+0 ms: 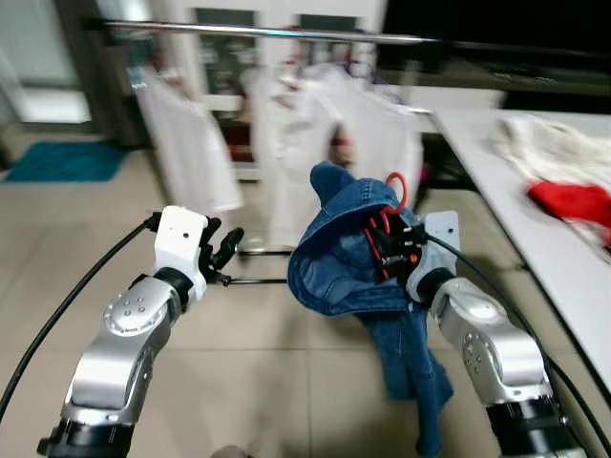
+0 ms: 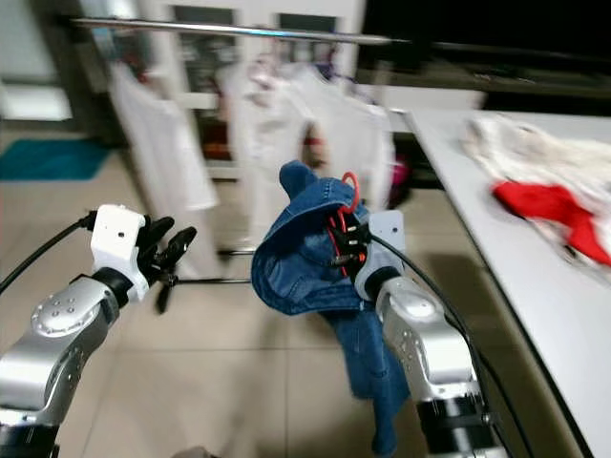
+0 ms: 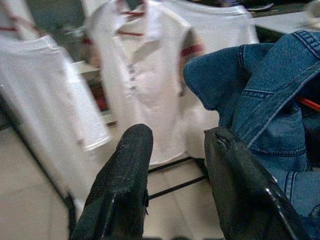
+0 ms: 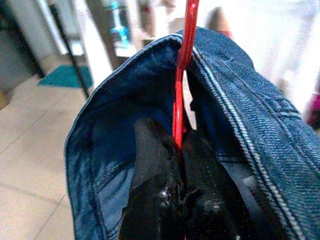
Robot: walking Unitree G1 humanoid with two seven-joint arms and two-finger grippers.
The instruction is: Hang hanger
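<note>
No text, label, brand, number or sign can be read in these blurred views.

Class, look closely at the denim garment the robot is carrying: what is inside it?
Inside the denim garment is a red hanger. Its hook pokes out at the top, and the right hand pinches its stem. The hanger's shoulders are covered by fabric, so their shape cannot be seen.

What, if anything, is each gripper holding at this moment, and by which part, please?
The right gripper pinches the red hanger by its neck, just below the hook, with a denim garment draped over it. The left gripper is open and holds nothing.
</note>
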